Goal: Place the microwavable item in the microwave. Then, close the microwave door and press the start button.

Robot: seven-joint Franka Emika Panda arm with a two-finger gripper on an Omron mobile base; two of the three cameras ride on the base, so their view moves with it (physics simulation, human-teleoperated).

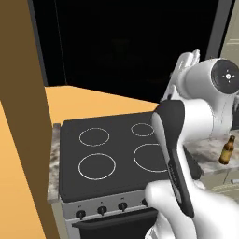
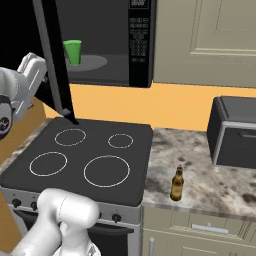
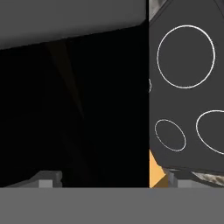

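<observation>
Green cup [image 2: 73,51] upright on the grey turntable plate [image 2: 92,62] inside the microwave [image 2: 112,47], left of the keypad strip [image 2: 137,40]. Microwave door [image 2: 54,60] swung open, edge-on over the stovetop [image 2: 82,157] (lower corner hanging just above the back-left burner ring). Gripper [image 3: 105,177] close against the door's black face, fingertips [image 3: 48,178] set wide apart, nothing between them. Brown bottle [image 2: 177,184] standing on the marble counter [image 2: 200,165] right of the stove, toaster oven [image 2: 235,132] further back.

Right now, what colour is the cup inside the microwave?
Bright green; the cup shows best in the right base view.
</observation>
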